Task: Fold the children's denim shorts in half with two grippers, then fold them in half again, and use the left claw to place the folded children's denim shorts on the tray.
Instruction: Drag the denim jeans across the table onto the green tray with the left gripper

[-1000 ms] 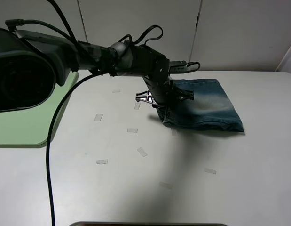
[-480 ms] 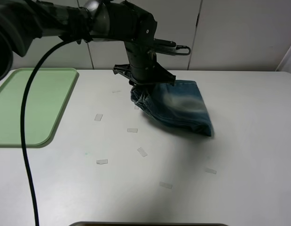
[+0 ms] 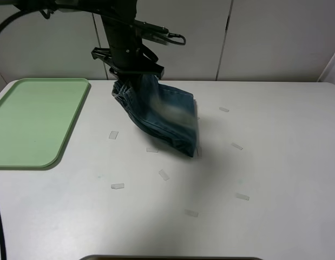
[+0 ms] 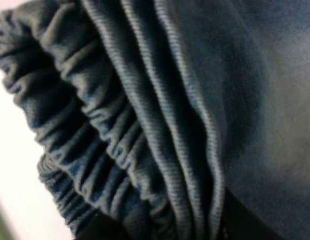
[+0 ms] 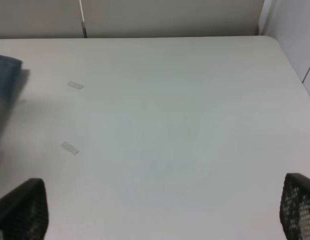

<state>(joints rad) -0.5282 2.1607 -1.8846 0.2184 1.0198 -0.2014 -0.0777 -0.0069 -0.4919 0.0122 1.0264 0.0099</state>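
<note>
The folded children's denim shorts (image 3: 162,116) hang from my left gripper (image 3: 132,75), which is shut on their gathered waistband above the table's back middle. Their lower corner reaches down to about the table surface; whether it touches I cannot tell. The left wrist view is filled with the blue elastic waistband (image 4: 119,125) held between dark fingers (image 4: 97,231). The pale-green tray (image 3: 32,122) lies at the far left, apart from the shorts. In the right wrist view my right gripper (image 5: 160,212) stands open over bare table, its fingertips (image 5: 22,210) far apart, with a blue edge of the shorts (image 5: 4,70) off to one side.
Several small tape strips (image 3: 117,186) are scattered over the white table (image 3: 264,162). A wall of pale panels stands behind the table's back edge. The right arm does not show in the exterior high view.
My left gripper has risen and moved left toward the tray, lifting the shorts off the table so they hang. The right gripper's open jaws have not changed.
</note>
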